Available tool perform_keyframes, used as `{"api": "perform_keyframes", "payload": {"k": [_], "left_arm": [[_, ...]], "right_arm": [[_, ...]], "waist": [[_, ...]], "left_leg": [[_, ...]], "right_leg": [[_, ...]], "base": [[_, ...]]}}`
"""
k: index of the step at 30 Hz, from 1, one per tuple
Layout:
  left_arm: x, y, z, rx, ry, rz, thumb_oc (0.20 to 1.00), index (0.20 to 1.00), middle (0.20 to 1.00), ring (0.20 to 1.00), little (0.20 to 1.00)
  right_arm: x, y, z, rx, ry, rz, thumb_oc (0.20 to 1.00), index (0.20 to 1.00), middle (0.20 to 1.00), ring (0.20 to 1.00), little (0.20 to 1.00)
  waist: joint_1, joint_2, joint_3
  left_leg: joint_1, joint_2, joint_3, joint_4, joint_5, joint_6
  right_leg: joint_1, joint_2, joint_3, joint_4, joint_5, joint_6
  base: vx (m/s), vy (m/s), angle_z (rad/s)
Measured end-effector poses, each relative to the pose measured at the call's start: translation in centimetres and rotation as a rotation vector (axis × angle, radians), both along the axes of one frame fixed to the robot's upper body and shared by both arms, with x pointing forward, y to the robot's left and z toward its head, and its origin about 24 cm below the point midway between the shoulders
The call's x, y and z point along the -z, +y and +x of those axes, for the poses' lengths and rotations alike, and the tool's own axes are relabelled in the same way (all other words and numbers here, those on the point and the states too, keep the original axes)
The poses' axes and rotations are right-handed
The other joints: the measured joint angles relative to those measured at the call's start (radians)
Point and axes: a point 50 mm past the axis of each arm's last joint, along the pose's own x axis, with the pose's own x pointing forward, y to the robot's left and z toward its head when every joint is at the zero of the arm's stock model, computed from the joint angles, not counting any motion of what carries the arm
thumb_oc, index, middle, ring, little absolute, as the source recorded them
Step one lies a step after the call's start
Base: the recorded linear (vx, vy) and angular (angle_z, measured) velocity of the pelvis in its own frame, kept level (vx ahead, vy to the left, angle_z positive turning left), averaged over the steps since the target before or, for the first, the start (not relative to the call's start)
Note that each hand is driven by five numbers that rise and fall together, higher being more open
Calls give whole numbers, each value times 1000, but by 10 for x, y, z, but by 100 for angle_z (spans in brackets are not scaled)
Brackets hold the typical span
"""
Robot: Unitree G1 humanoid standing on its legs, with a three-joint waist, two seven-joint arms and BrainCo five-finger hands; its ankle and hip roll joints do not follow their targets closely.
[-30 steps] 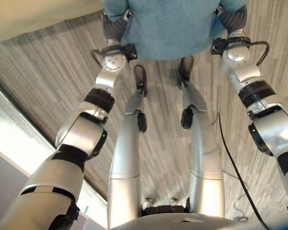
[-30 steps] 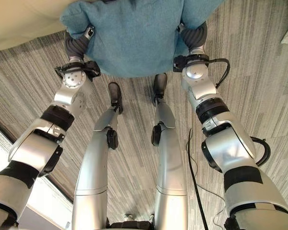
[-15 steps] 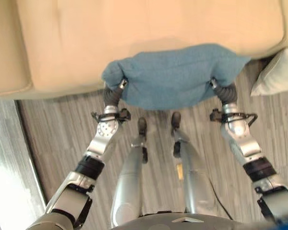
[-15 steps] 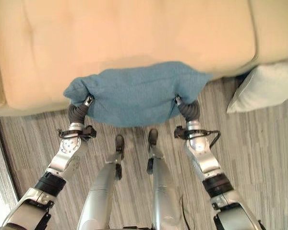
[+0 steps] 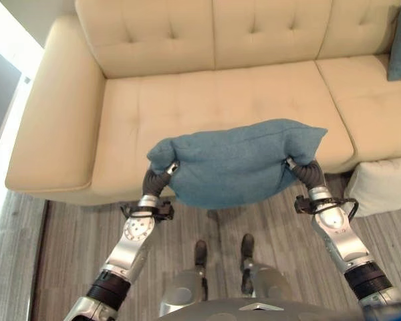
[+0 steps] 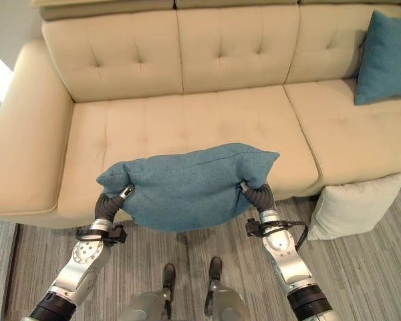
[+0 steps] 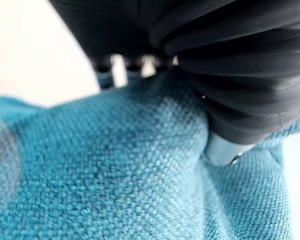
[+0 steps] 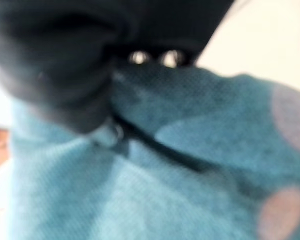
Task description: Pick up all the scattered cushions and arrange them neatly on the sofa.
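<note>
A teal cushion point(image 6: 187, 187) hangs crosswise above the near edge of the cream sofa point(image 6: 187, 120). Another teal cushion point(image 6: 387, 57) leans upright far right; a pale cushion point(image 6: 354, 207) sits on the floor point(image 6: 381, 267).
</note>
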Motion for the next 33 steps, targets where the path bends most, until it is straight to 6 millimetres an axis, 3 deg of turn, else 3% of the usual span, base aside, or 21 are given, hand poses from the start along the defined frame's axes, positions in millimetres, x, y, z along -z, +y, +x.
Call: {"api": "perform_keyframes", "payload": {"k": [4,6,9,11,13,16,17,18,20,21,23,25,26,27,29,30,33], "left_arm": [[9,1,-9,-18,37,-17,200,200,200,200,200],[8,-1,-8,-19,35,-26,200,200,200,200,200],[7,-1,-5,-14,33,-19,200,200,200,200,200],[9,0,-7,-18,45,-15,200,200,200,200,200],[9,2,-7,-19,46,-2,200,200,200,200,200],[8,3,-7,-25,46,14,200,200,200,200,200],[9,2,-7,-25,50,8,200,200,200,200,200],[11,-3,-6,-20,60,-9,200,200,200,200,200],[13,-9,-7,-12,65,-35,200,200,200,200,200],[13,-13,-6,-5,68,-44,200,200,200,200,200],[13,-22,-4,22,69,-57,200,200,200,200,200],[11,-26,-2,46,60,-57,200,200,200,200,200],[11,-25,-2,47,60,-56,200,200,200,200,200],[11,-22,-2,51,60,-42,200,200,200,200,200],[10,-22,-2,54,60,-38,200,200,200,200,200],[9,-23,-1,64,55,-35,200,200,200,200,200],[11,-24,0,60,64,-37,200,200,200,200,200]], "right_arm": [[2,2,0,-17,12,-39,200,200,200,200,200],[2,1,0,-14,15,-42,200,200,200,200,200],[5,0,-1,-7,32,-44,200,200,200,200,200],[8,2,-3,-6,40,-46,200,200,200,200,200],[9,3,-4,-9,41,-53,200,200,200,200,200],[10,4,-3,-11,48,-52,200,200,200,200,200],[11,3,-4,-9,55,-54,200,200,200,200,200],[15,0,-7,1,71,-63,200,200,200,200,200],[12,-9,-6,6,71,-101,200,200,200,200,200],[11,-12,-6,13,68,-109,200,200,200,200,200],[8,-20,-6,35,61,-123,200,200,200,200,200],[3,-23,-3,56,42,-117,200,200,200,200,200],[2,-23,-2,59,38,-115,200,200,200,200,200],[5,-20,-4,61,43,-101,200,200,200,200,200],[7,-20,-6,62,50,-97,200,200,200,200,200],[9,-20,-7,73,57,-85,200,200,200,200,200],[16,-16,-9,92,84,-23,200,200,200,200,200]], "waist": [[24,8,-30],[25,14,-34],[2,16,-33],[5,12,-35],[5,11,-37],[8,7,-41],[-5,5,-41],[-43,13,-44],[-9,20,-49],[-17,18,-50],[-22,9,-52],[-20,-13,-49],[-22,-20,-49],[-31,-35,-42],[-39,-42,-37],[-57,-44,-38],[-48,-59,-27]], "left_leg": [[61,-10,29,-9,-20,31],[61,-13,46,-7,-19,39],[66,-16,52,-6,-12,64],[78,-21,54,-8,-24,79],[83,-26,54,-16,-25,72],[88,-25,48,-29,-19,53],[87,-25,21,-19,-20,47],[85,-15,-36,-7,-24,34],[88,24,-45,9,-33,0],[66,32,-73,40,-32,-16],[31,30,-116,98,-19,-38],[-30,24,-108,194,-3,-62],[-49,27,-78,225,-1,-69],[-65,52,35,234,-24,-63],[-70,76,112,195,-25,-62],[-83,80,129,159,-22,-66],[-117,76,154,114,-10,-71]], "right_leg": [[13,-7,34,51,-19,29],[-46,-14,36,156,-23,39],[-112,-45,46,314,-64,103],[-137,-61,64,388,-65,99],[-138,-63,70,373,-68,98],[-114,-33,72,194,-55,99],[-89,0,154,152,-46,103],[-37,26,215,105,-31,65],[10,64,193,47,-8,27],[35,64,152,21,-3,15],[68,65,92,-1,-10,4],[82,54,25,-8,-20,-17],[86,52,0,-9,-22,-26],[106,51,-46,-19,-42,-36],[114,55,-77,-38,-48,-43],[118,53,-101,-53,-48,-42],[110,61,-102,-56,-52,-47]], "base": [[65,177,-29],[8,106,-25],[60,83,6],[88,-8,-3],[170,-58,-6],[219,-130,-5],[137,-152,87],[138,-171,87],[123,-174,53],[94,-179,73],[44,-139,102],[36,-65,92],[70,-22,106],[162,-10,85],[170,26,70],[199,50,60],[249,130,19]]}}
